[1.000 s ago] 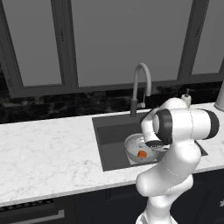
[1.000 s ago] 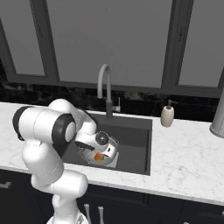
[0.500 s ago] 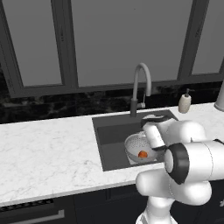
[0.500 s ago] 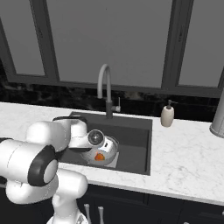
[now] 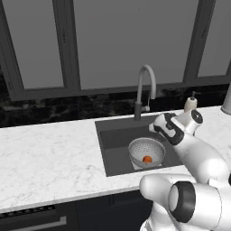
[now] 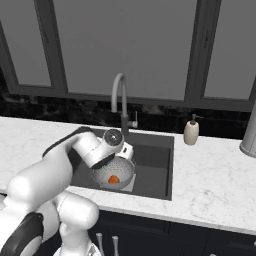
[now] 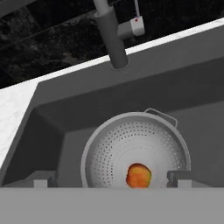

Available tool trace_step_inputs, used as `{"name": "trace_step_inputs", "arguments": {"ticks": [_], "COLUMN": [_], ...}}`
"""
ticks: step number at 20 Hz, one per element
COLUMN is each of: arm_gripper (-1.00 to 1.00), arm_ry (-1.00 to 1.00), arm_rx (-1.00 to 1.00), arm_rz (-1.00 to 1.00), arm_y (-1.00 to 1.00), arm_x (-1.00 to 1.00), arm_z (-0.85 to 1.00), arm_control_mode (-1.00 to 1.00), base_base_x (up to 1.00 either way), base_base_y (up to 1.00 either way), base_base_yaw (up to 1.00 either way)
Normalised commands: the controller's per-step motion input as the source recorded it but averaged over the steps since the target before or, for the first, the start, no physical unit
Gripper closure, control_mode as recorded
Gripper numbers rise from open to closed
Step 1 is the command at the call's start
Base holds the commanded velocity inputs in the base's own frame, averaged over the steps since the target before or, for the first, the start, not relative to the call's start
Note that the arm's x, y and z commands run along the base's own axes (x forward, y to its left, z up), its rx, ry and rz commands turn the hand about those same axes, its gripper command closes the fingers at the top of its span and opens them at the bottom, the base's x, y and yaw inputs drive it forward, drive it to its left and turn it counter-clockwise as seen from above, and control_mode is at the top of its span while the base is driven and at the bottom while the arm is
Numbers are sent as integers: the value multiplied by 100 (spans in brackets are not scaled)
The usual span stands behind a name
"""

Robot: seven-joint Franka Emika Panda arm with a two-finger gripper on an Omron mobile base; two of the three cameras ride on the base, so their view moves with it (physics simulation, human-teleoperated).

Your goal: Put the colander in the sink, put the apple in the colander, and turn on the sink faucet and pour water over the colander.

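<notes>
The silvery perforated colander [image 5: 146, 150] [image 6: 114, 171] [image 7: 135, 148] sits in the dark grey sink [image 5: 115, 135] [image 6: 156, 165] [image 7: 65, 109]. The red-orange apple [image 5: 147, 159] [image 6: 114, 179] [image 7: 138, 175] lies loose on the colander's bottom. My gripper [image 5: 159, 128] [image 6: 126, 150] [image 7: 111, 179] hovers above the colander's near side, open, with nothing between its fingertips [image 7: 41, 179]. The grey gooseneck sink faucet [image 5: 144, 85] [image 6: 119, 95] [image 7: 109, 33] stands behind the basin, its small side lever [image 7: 136, 26] to its right. No water shows.
A beige soap dispenser [image 5: 190, 103] [image 6: 191, 132] stands on the white marble counter [image 5: 49, 153] [image 6: 215, 170] right of the faucet. A grey metal cylinder [image 6: 248, 135] stands at the far right. Dark windows and a black backsplash close off the back.
The hand has risen out of the colander to a spot above the sink, jaws still wide. The arm's elbow has swung down. The apple stays in the colander.
</notes>
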Motion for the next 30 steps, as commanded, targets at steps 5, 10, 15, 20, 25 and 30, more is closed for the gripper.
{"name": "trace_step_inputs", "arguments": {"ticks": [5,10,15,20,25,30], "arm_gripper": [-100,-100,-100,-100,-100,-100], "arm_ry": [12,-6,-40,-44,-28,-16], "arm_rx": [0,-8,-18,-6,-2,0], "arm_rz": [9,17,22,31,23,18], "arm_y": [-4,-5,-36,-39,-11,-24], "arm_x": [-59,-43,-8,0,6,7], "arm_z": [32,18,6,9,9,23], "arm_control_mode": [-100,-100,-100,-100,-100,-100], "base_base_x": [0,0,0,0,0,0], "base_base_y": [0,0,0,0,0,0], "base_base_yaw": [0,0,0,0,0,0]}}
